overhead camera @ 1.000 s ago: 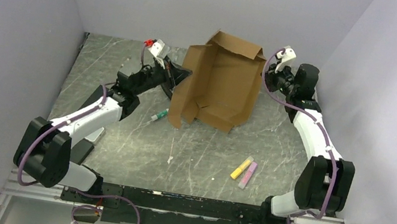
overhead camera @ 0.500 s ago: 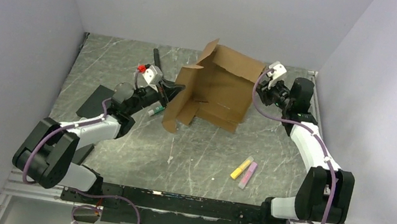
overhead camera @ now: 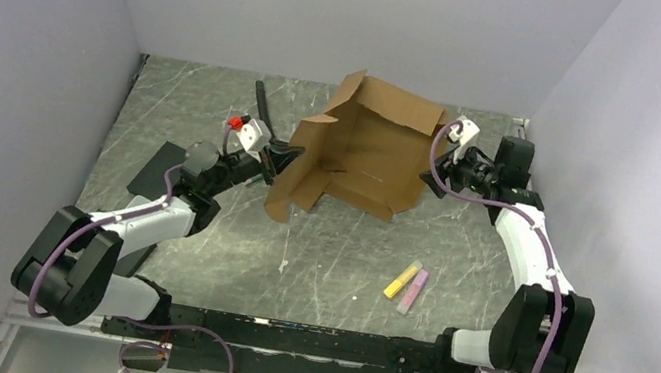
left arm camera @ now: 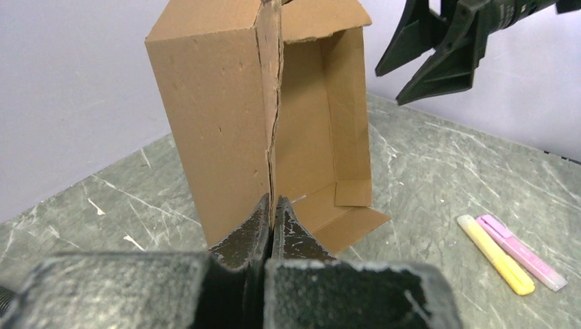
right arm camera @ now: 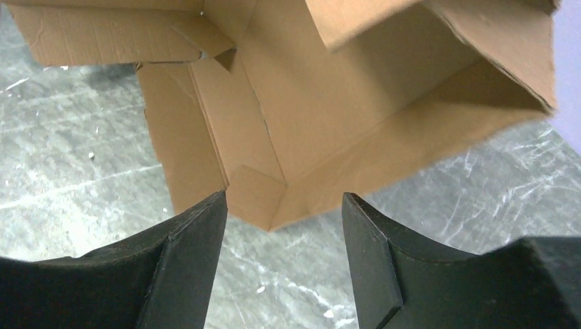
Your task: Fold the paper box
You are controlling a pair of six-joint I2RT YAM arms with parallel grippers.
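My left claw (left arm camera: 271, 209) is clamped on the box (left arm camera: 219, 116) at a wall edge; my right claw (right arm camera: 282, 200) stands open, clear of it.

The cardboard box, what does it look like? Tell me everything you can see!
The paper box is plain brown corrugated cardboard, only half folded. Its walls stand up around an open inside, with loose flaps and creases showing. It stands tilted on the grey marbled table. The left end effector is shut on the edge of one side wall. The right end effector is open near the other side, not touching it.
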